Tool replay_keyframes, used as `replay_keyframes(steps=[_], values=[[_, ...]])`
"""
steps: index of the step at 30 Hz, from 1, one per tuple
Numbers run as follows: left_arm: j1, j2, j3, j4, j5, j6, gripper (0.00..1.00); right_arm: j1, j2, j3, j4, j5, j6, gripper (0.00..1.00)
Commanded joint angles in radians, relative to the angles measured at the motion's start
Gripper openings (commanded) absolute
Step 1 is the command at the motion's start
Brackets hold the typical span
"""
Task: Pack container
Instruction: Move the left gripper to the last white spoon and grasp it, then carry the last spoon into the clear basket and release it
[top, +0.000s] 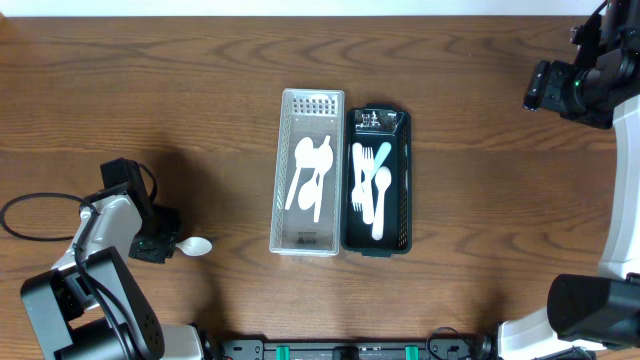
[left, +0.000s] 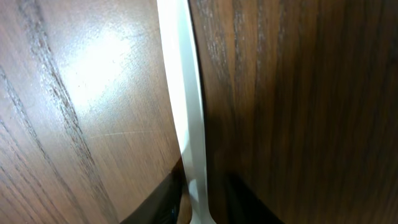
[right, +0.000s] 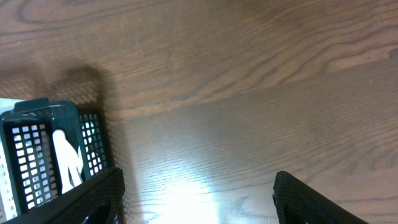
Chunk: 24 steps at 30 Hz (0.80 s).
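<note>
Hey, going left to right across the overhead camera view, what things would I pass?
Black cable loop → left gripper → white spoon → clear basket → black basket → right arm.

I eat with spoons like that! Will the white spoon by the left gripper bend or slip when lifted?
The white spoon looks thin and plastic, so it is probably light and slightly bendy. Its smooth, narrow handle might twist or slip in the left gripper. Its rounded end may let it rock if pushed.
</note>
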Motion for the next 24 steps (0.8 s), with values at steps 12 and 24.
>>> replay_keyframes(steps=[12, 24], values=[[-0.002, 0.021, -0.003, -0.01, -0.016, 0.036, 0.06, 0.003, 0.006, -0.006, 0.011, 0.007, -0.015, 0.8], [-0.125, -0.072, 0.211, -0.157, 0.007, 0.209, 0.06, 0.002, 0.006, -0.006, 0.029, 0.006, -0.014, 0.8]])
